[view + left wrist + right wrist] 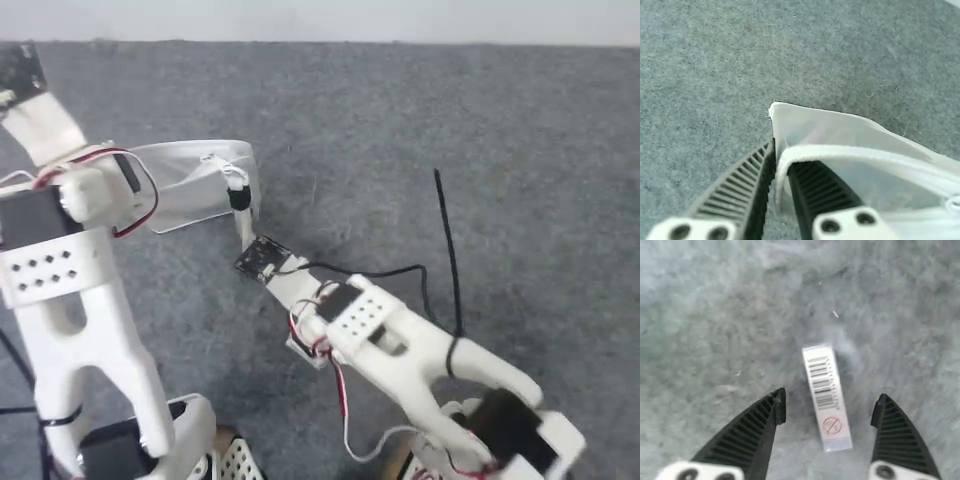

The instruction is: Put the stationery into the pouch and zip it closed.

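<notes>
A white translucent pouch (195,182) hangs off the grey carpet at the left, and its zip edge (865,155) is pinched between my left gripper's (781,172) black fingers, which are shut on it. A small clear stationery case (824,395) with a barcode label lies flat on the carpet. My right gripper (830,400) hovers open over it, one finger (765,420) on each side, not touching. In the high view the right gripper (241,208) sits just beside the pouch's right end. A thin black cable-tie tail sticks out from the right arm.
Grey carpet (420,120) covers the whole table. A black cable (375,272) runs from the right arm's wrist back to the arm. The arm bases stand along the front edge.
</notes>
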